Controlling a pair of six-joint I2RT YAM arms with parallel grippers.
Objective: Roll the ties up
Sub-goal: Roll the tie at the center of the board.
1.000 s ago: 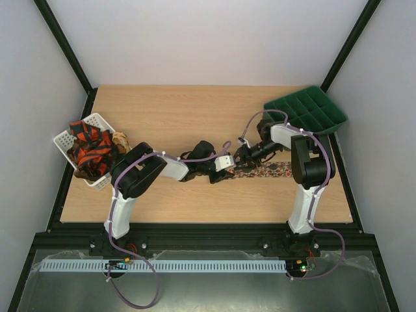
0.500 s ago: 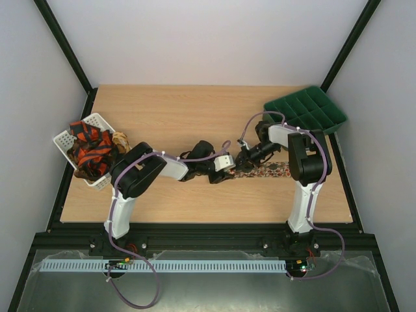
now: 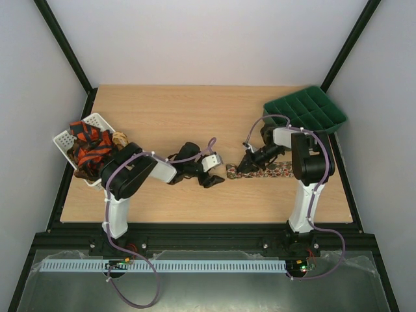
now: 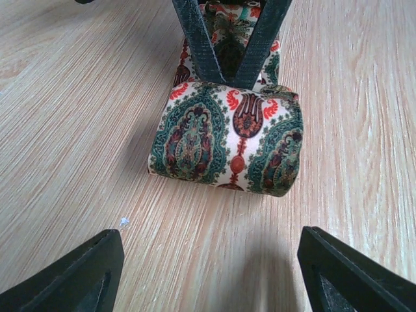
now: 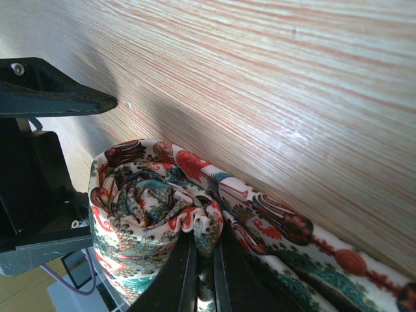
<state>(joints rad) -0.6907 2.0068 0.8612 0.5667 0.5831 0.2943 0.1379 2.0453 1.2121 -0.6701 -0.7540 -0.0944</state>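
Wooden table [image 3: 162, 117] is carrying the soft, probably unroll-prone tie [image 4: 227, 143], best held across its rolled end, where the right gripper [image 5: 203, 276] is pinching tightly while the left gripper [image 4: 209, 260] is hovering wide-spread, empty.

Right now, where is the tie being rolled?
Top view: the tie lies on the table right of centre, its rolled end pinched by the right hand, the open left hand just beside it.

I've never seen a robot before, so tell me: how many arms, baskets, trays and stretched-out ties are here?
Arms: 2, left arm and right arm
White basket: 1
Green tray: 1
Stretched-out tie: 1
Total: 5
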